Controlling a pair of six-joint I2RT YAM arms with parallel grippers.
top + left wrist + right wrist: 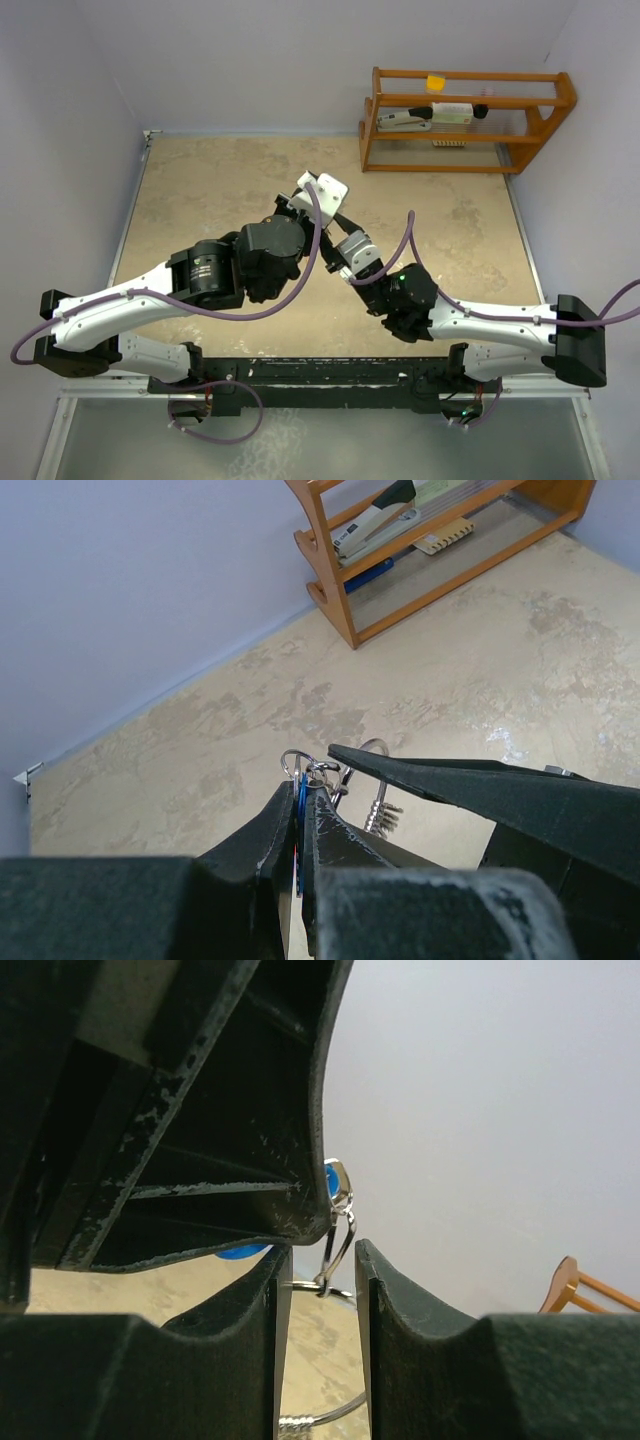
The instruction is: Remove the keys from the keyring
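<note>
- Black fingers of the left gripper (300,798) were closed flat on the blue-headed key (300,815), holding the bunch raised over the middle of the table (520,640).
- From the right side, the right gripper (322,1252) met the bunch with its jaws narrowly parted. A silver clasp (338,1215) hung in the gap. No firm pinch on it was evident, and contact with either finger could not be confirmed.
- Just beyond the left fingertips, to their right, the keyring (373,746) showed as a thin wire arc. One right-hand finger crossed in front of it, and the silver keys (383,817) hung from it below that finger.
- Progress, as judged: early. Every key observed was joined to the bunch, and none was seen apart from it. A yellow-orange key could not be made out.
- Outstanding, as judged: every key had yet to be worked round the wire and off. The right jaws had the clasp between them rather than the ring wire or a key, so they appeared to need a fresh hold.
- At the far right, the wooden rack (465,120) stood well apart from the work.
</note>
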